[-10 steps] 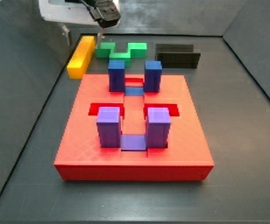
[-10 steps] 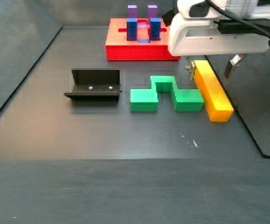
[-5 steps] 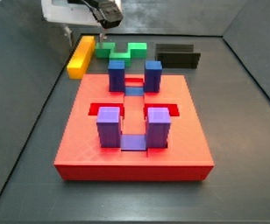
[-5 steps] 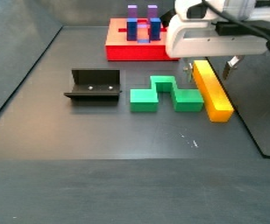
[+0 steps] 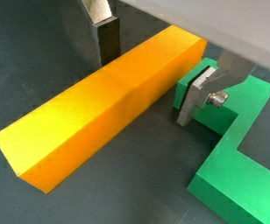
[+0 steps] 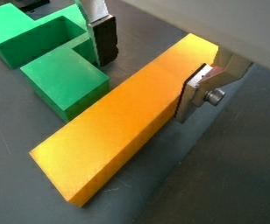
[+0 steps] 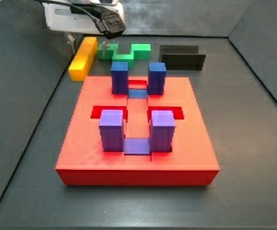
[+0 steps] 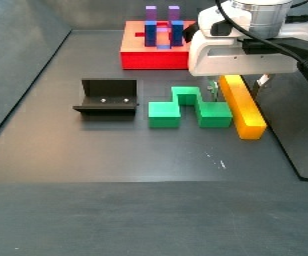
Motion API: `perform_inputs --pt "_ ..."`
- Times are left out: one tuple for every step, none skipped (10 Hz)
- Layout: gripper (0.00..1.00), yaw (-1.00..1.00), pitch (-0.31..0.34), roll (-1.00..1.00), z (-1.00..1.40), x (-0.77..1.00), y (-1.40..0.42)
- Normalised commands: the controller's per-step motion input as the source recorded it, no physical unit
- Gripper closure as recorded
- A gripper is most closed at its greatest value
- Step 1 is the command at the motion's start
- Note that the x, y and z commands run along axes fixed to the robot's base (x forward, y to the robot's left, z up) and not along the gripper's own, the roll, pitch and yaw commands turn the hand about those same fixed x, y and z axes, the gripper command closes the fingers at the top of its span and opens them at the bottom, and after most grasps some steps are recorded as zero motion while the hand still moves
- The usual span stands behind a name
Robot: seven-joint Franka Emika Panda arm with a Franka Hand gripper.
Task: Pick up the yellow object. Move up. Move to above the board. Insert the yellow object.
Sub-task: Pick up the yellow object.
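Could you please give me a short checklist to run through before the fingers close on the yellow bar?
1. Gripper down at the bar: ok, fingers straddle it in both wrist views.
2. Fingers still open: ok, gaps show on both sides.
3. Bar flat on the floor: ok in a side view.
4. Green block clear of the fingers: not ok, it sits very near one finger.
5. Grip centred along the bar: cannot tell, the gripper seems nearer one end.
6. Board slots free: cannot tell.

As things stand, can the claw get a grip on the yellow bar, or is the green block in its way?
Probably yes. The claw straddles the yellow bar with fingers open on both long sides; the green block sits beside one finger but not between.
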Motion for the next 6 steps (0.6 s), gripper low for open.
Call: perform_inputs --pt "0.0 0.0 0.0 0.0 -0.03 -0.02 0.0" --pt "0.0 0.0 0.0 0.0 -0.15 -0.01 0.0" --pt "0.0 0.0 -0.006 0.02 -0.24 0.0 0.0" --pt "0.0 0.0 0.0 0.0 -0.06 0.0 0.0" --pt "0.0 0.0 0.0 0.0 -0.08 -0.05 0.0" --pt "0.0 0.0 0.0 0.0 -0.01 -0.03 0.0"
